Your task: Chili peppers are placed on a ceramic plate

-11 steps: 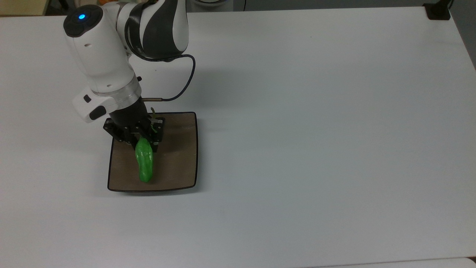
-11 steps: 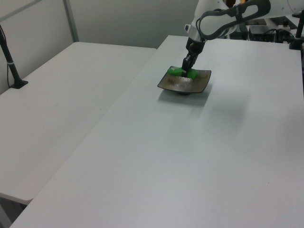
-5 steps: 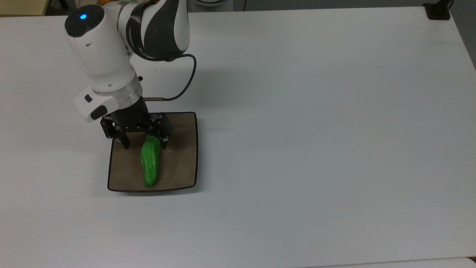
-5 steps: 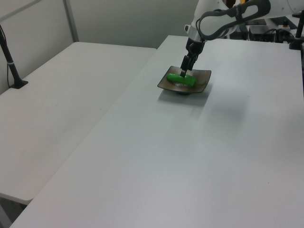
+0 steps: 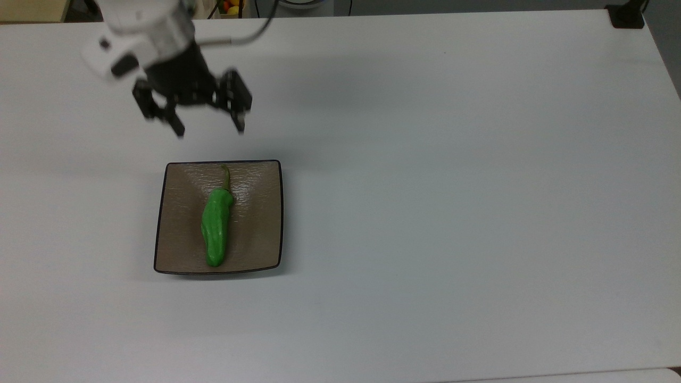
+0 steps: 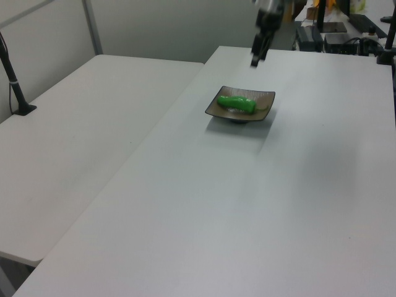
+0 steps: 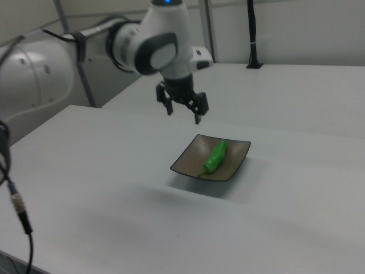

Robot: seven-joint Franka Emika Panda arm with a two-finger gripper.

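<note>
While the end effector [image 5: 208, 131] hangs spread and empty, the chili pepper [image 5: 215, 227] lies below it on the ceramic plate [image 5: 260, 213].

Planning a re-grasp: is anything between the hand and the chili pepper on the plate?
Nothing visible. The open hand hangs above the table, and the chili pepper lies uncovered on the ceramic plate.

A white table [image 5: 452, 186] carries one ceramic plate [image 5: 181, 213] directly.

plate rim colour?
Thin black rim around the brown-taupe ceramic plate; clearest in the top view.
</note>
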